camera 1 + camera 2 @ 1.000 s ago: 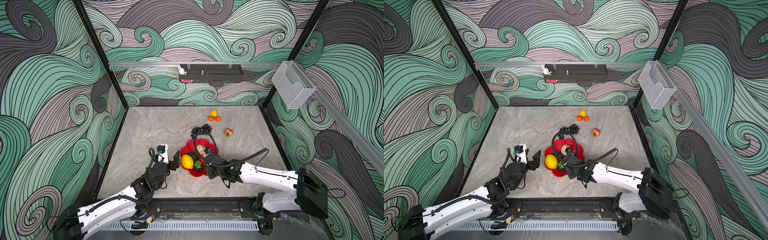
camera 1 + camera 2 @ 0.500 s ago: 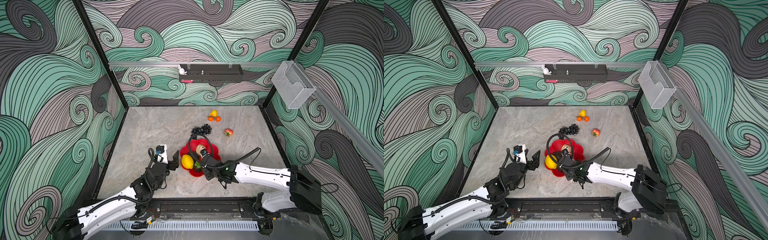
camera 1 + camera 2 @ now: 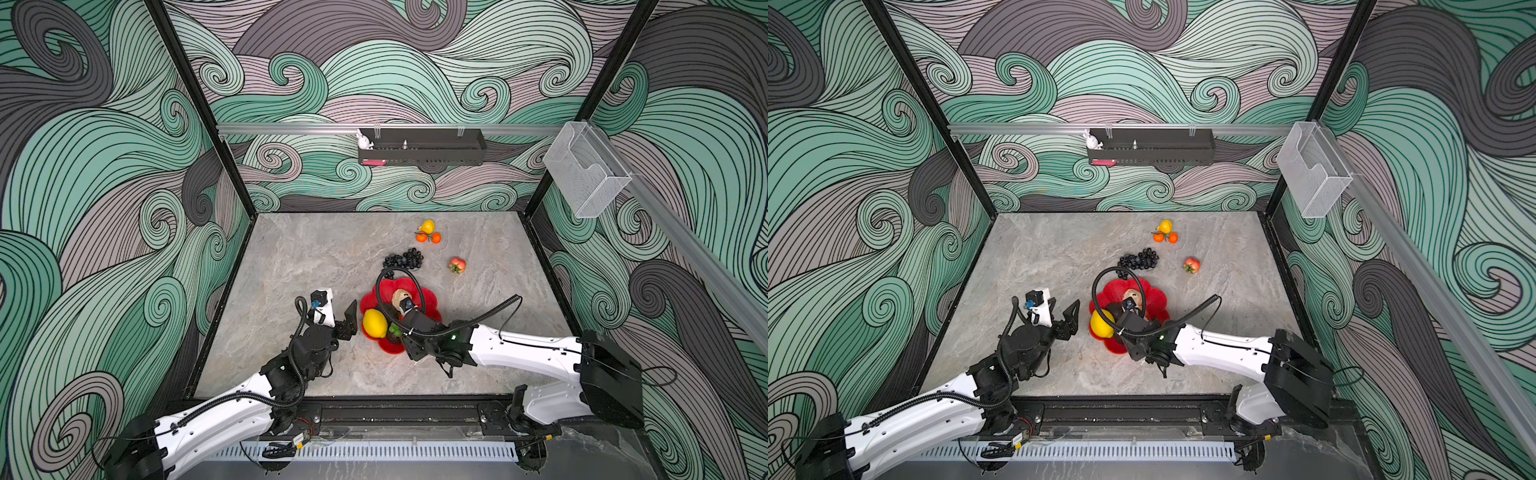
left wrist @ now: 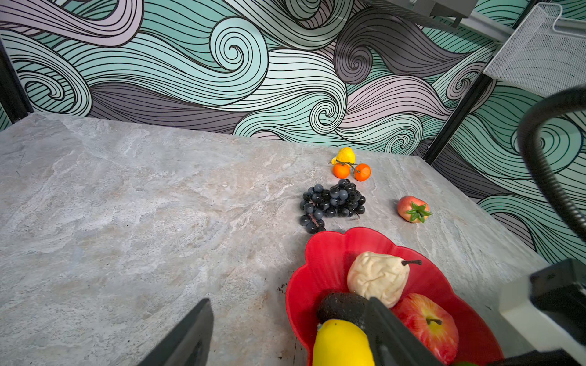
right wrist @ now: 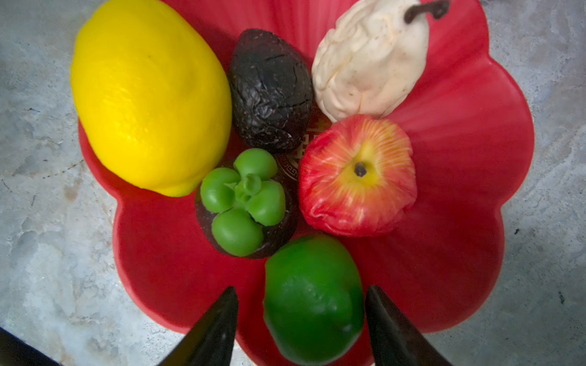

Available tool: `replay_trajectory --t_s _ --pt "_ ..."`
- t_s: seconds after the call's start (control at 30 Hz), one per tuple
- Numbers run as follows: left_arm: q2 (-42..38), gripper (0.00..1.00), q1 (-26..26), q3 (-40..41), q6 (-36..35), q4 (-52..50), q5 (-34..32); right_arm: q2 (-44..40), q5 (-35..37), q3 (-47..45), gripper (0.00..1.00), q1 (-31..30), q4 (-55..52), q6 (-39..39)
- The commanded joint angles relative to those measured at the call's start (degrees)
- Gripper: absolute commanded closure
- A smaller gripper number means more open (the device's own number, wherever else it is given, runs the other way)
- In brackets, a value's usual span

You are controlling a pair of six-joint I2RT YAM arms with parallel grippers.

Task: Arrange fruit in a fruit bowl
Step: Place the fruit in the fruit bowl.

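Note:
The red scalloped fruit bowl [image 3: 428, 299] [image 5: 459, 158] holds a big lemon [image 5: 149, 95], an avocado [image 5: 269, 92], a pear [image 5: 367, 60], an apple [image 5: 356, 177], a mangosteen [image 5: 245, 206] and a lime [image 5: 312, 301]. My right gripper [image 5: 301, 294] hangs open over the bowl's near edge. The lime lies in the bowl between its fingers, with a gap showing at one side. My left gripper [image 4: 288, 313] is open at the bowl's left rim, one finger [image 4: 380, 320] beside the lemon. A grape bunch [image 3: 403, 259], a small lemon with two tangerines [image 3: 428, 232] and a red fruit with green leaves lie on the table behind the bowl.
The right arm's black cable [image 3: 380, 286] loops over the bowl. A black shelf [image 3: 422, 145] hangs on the back wall and a clear holder [image 3: 586, 174] on the right wall. Patterned walls close in the grey table [image 3: 299, 257].
My right gripper's fingers have spread apart around the lime. The left arm has stayed where it was.

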State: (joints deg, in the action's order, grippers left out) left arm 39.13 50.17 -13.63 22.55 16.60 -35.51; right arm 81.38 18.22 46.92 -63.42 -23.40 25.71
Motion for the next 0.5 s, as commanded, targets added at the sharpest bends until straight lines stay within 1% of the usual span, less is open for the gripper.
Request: replay_trajectory --t_s 0.0,0.17,0.47 --pt "-0.47 0.23 -0.45 0.18 0.9 -0.34 -0.02 -0.83 1.53 1.75 0.31 -0.3 -1.62 0.3" --pt "-0.61 0.23 -0.53 0.23 0.9 -0.35 0.09 -1.4 2.18 1.91 0.28 -0.26 -2.22 0.29" --pt "-0.69 0.23 -0.69 0.27 1.08 -0.43 0.16 -0.95 2.61 1.95 0.26 -0.13 -2.44 0.46"
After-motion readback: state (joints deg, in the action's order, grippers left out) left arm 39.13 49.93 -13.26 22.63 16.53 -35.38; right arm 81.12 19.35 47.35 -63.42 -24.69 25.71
